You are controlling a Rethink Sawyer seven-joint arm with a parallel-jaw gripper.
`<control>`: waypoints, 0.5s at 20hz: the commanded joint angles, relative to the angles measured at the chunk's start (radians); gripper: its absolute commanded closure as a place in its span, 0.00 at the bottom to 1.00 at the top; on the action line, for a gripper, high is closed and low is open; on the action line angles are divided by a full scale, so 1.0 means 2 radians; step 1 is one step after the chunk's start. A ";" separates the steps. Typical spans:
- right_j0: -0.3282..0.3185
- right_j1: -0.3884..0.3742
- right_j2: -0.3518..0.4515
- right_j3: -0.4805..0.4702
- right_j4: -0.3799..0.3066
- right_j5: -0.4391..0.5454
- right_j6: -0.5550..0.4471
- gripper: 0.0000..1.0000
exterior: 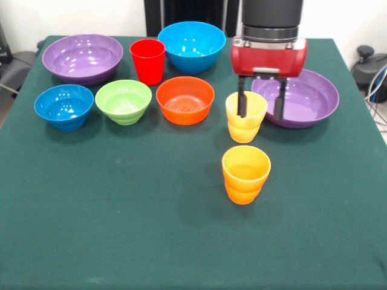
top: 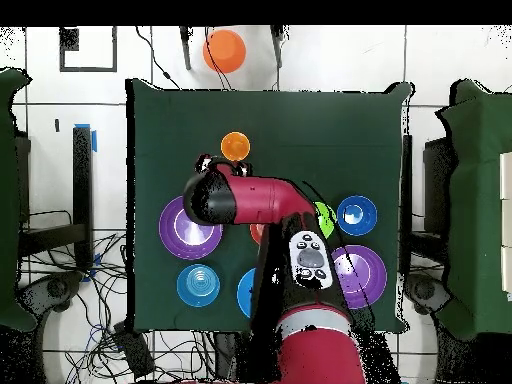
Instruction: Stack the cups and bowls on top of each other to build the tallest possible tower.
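2 glossy stepped cups [exterior: 246, 174]; rounded plastic bowls [exterior: 185, 99].

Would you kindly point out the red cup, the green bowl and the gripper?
Red cup [exterior: 147, 65], front view, outer wall.
Green bowl [exterior: 123, 101], front view, inner wall.
Gripper [exterior: 260, 110], front view, midway between fingertips.
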 commanded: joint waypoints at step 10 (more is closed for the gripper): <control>-0.006 -0.012 0.039 -0.019 -0.028 0.059 -0.015 0.00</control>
